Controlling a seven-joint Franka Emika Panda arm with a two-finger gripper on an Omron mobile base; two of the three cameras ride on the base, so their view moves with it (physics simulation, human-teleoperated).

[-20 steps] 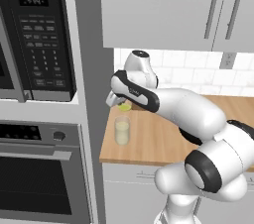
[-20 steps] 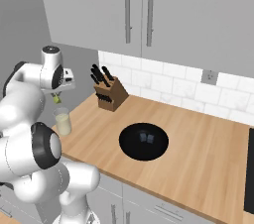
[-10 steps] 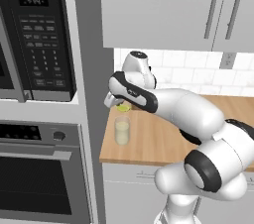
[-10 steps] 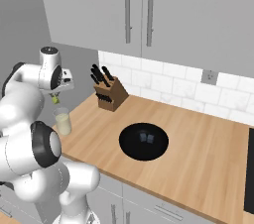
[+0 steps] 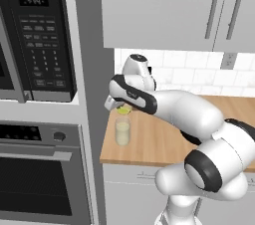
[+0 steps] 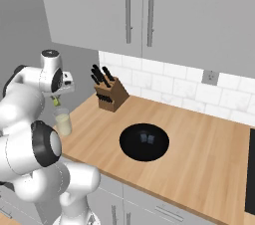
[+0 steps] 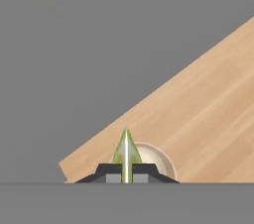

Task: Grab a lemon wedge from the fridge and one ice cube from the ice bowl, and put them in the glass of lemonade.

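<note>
My gripper (image 5: 122, 109) hangs a little above the glass of lemonade (image 5: 122, 132), shut on the lemon wedge (image 5: 123, 110). In the hand view the yellow-green lemon wedge (image 7: 126, 153) stands pinched between the dark fingertips (image 7: 106, 172), with the rim of the glass of lemonade (image 7: 159, 161) right beneath it. From the right base view the lemon wedge (image 6: 57, 101) hovers over the glass of lemonade (image 6: 63, 121) near the counter's left end. The black ice bowl (image 6: 144, 142) sits mid-counter with pale cubes inside. The fridge is out of view.
A wooden knife block (image 6: 110, 94) stands against the tiled wall behind the glass. A grey tall cabinet (image 5: 92, 94) with a microwave (image 5: 37, 40) and wall oven (image 5: 42, 174) borders the counter's left end. A black cooktop edge (image 6: 250, 169) lies far right.
The hand holding the lemon wedge has come down slightly toward the glass. Nothing else has moved.
</note>
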